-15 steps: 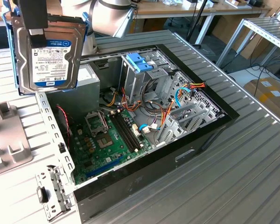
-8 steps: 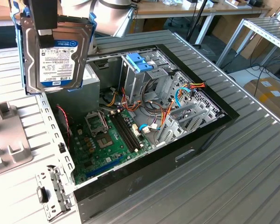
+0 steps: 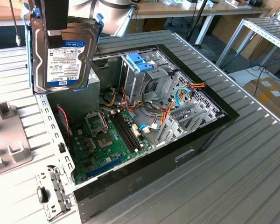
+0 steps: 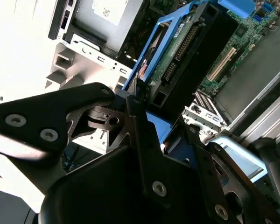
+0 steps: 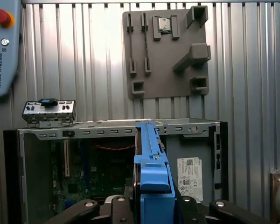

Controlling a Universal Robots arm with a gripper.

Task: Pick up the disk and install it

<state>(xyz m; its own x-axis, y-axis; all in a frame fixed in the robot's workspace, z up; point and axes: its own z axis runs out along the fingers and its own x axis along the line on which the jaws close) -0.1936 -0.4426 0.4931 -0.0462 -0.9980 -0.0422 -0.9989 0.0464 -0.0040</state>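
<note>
So we have the pickup done: the gripper (image 5: pixel 151 204) is clamped on the disk (image 3: pixel 65 58), holding it upright in the upper left of the exterior view, raised over the open computer case (image 3: pixel 177 155). Installation remains; it sits in no bay yet.

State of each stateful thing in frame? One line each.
disk: held on edge, in the air over the case, not installed.
gripper: shut on the disk.
case: lying on its side, cover off, inside exposed.
</note>
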